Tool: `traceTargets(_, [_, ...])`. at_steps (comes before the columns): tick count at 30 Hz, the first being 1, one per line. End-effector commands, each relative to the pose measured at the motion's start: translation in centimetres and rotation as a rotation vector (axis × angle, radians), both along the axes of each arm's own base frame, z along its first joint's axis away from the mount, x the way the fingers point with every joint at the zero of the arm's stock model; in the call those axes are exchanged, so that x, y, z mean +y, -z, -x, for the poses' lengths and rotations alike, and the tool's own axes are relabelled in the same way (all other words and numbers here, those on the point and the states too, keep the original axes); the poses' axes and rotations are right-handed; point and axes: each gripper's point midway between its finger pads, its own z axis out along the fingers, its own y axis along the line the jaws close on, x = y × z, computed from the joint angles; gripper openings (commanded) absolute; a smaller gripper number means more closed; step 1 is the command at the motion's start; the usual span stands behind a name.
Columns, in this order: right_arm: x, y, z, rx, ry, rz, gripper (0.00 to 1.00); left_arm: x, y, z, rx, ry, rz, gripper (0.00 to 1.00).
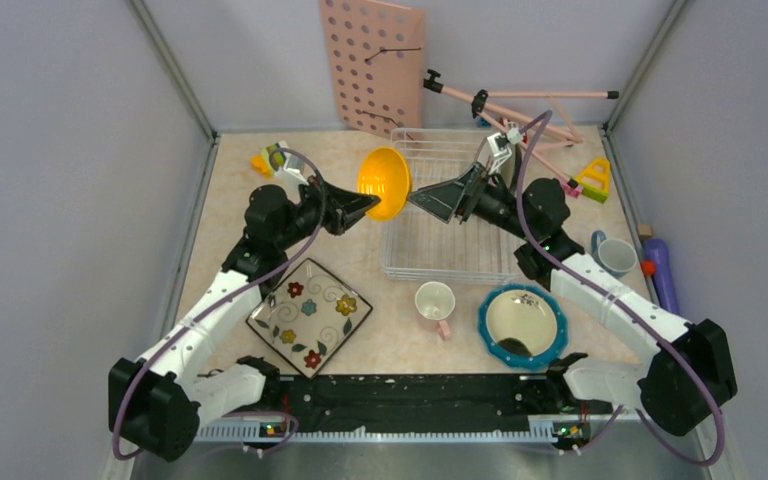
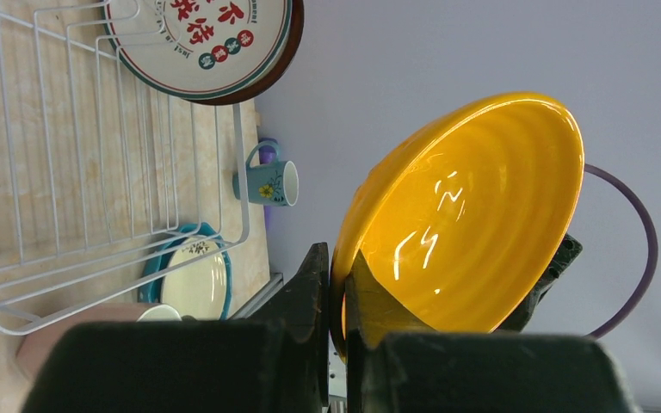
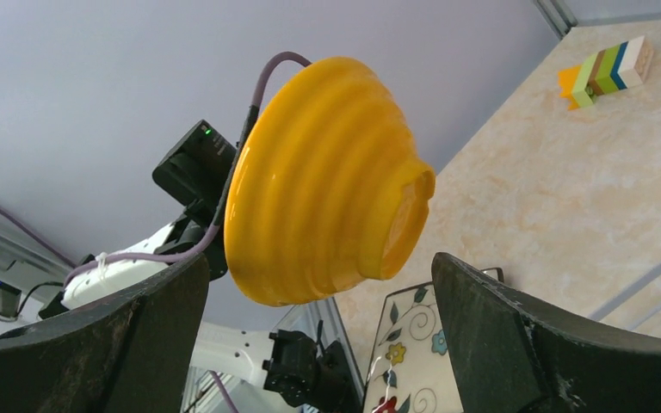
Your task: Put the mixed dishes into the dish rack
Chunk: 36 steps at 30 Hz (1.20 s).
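Note:
My left gripper [image 1: 365,203] [image 2: 337,267] is shut on the rim of the yellow-orange bowl [image 1: 384,183] [image 2: 465,215], holding it tilted in the air by the left edge of the white wire dish rack [image 1: 450,250] [image 2: 69,258]. Facing it over the rack, my right gripper [image 1: 438,200] [image 3: 318,262] stands wide open, the bowl [image 3: 318,181] just beyond its fingertips. A brown-rimmed round plate [image 2: 206,43] stands in the rack. On the table lie the square floral plate [image 1: 310,315] [image 3: 417,344], pink cup [image 1: 435,303], teal dotted dish [image 1: 523,325] [image 2: 191,280] and small blue cup [image 1: 615,255] [image 2: 268,182].
A pink pegboard [image 1: 372,65] leans on the back wall beside a pink folding stand [image 1: 520,105]. Toy blocks lie at the back left [image 1: 278,160] [image 3: 607,73] and back right [image 1: 592,180]. A purple object [image 1: 660,270] sits by the right wall.

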Motion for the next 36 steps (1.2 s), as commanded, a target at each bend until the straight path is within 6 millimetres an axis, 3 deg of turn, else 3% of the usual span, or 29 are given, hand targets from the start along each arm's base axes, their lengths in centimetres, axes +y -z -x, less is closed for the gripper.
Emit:
traceTargets(1, [0.7,-4.1,1.2,-0.134,-0.048,-0.072,0.99,-0.2,-2.7,0.3,-0.087,0.03,0.037,0.0])
traceTargets(4, [1.1,-3.8,0.9,-0.119,-0.055,-0.07,0.98,-0.4,-2.5,0.3,-0.083,0.043,0.037,0.0])
traceTargets(8, [1.5,-3.4,0.6,-0.095,-0.064,-0.072,0.9,-0.7,-2.7,0.4,-0.089,0.063,0.046,0.0])
traceTargets(16, [1.4,-3.6,0.4,-0.078,-0.054,-0.096,0.52,-1.0,-1.8,0.2,-0.074,0.081,0.031,0.0])
traceTargets(20, [1.3,-3.6,0.3,-0.07,-0.041,-0.089,0.24,-1.2,-1.3,0.0,-0.07,0.093,0.015,0.02])
traceTargets(22, [1.2,-3.6,0.2,-0.066,-0.035,-0.086,0.15,-1.3,-0.9,-0.2,-0.067,0.096,0.001,0.11])
traceTargets(24, [1.1,-3.6,0.1,-0.06,-0.017,-0.081,0.13,-1.3,-0.3,-0.4,-0.056,0.086,-0.021,0.33])
traceTargets(27, [0.4,-3.4,-0.5,-0.058,0.046,-0.051,0.12,-0.8,0.5,-0.9,-0.047,0.049,-0.076,0.5])
traceTargets(30, [-0.7,-2.6,-1.5,-0.041,0.147,0.034,0.08,-0.1,1.4,-1.2,-0.044,0.009,-0.138,0.57])
traceTargets(36, [-4.5,1.6,-3.3,-0.003,0.365,0.337,0.05,1.7,3.2,-1.5,-0.038,-0.067,-0.283,0.69])
